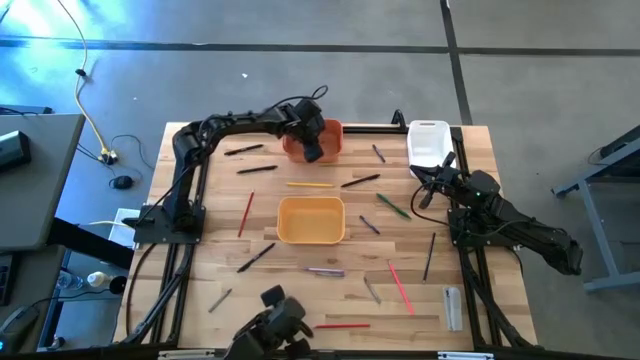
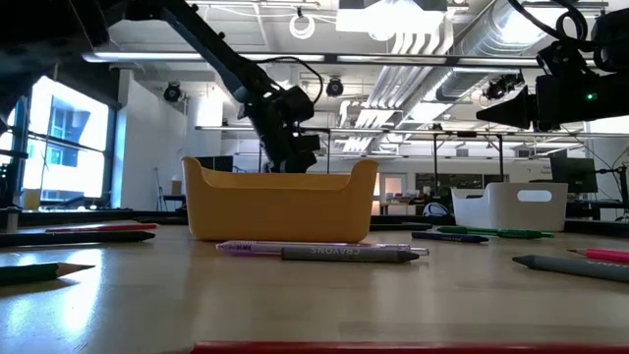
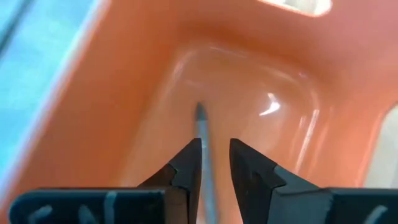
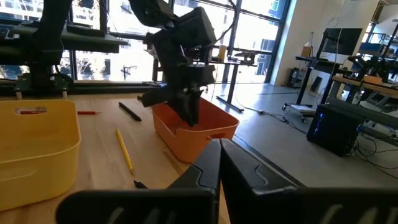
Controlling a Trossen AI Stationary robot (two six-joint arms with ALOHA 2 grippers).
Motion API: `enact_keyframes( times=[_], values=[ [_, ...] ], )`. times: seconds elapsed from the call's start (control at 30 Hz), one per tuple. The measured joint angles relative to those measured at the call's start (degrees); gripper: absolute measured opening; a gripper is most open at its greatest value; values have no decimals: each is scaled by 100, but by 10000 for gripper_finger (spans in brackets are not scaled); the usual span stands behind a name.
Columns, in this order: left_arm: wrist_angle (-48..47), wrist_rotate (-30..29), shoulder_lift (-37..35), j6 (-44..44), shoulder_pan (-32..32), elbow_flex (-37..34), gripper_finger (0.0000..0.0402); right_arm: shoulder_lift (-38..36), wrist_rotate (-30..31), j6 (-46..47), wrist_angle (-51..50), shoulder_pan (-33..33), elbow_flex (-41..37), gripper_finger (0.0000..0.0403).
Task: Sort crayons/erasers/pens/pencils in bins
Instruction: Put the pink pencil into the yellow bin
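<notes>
Open-plan lab: exposed ducts (image 2: pixel 462 39), workbenches (image 4: pixel 348 84)

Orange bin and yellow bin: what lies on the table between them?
In the high view, one thin yellow pencil lies crosswise between the rounded orange plastic bin and the yellow plastic bin.

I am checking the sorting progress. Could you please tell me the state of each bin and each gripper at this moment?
Orange bin: upright, one grey stick inside, under the left gripper.
Yellow-orange bin: upright, empty.
White bin: upright, nothing seen inside.
Left gripper: over the orange bin, fingers parted above the grey stick.
Right gripper: shut, empty, beside the white bin.
</notes>
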Motion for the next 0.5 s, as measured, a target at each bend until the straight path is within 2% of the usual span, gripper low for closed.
enact_keyframes(
  times=[0.13, 0.27, 0.37, 0.5],
  values=[
    [-280, -351, -386, 199, -96, -4, 49, 0, -1, 1, 0, 2, 1, 0],
    [-191, -347, -921, 132, -223, -84, 22, -4, -112, -1, -6, -1, 0, 0],
    [327, -227, -1336, 54, -327, -482, 4, 7, -173, -16, -15, 2, 1, 0],
    [1655, -202, -1940, -324, -448, -1362, 4, 11, -173, 0, -16, 2, 0, 0]
  ],
)
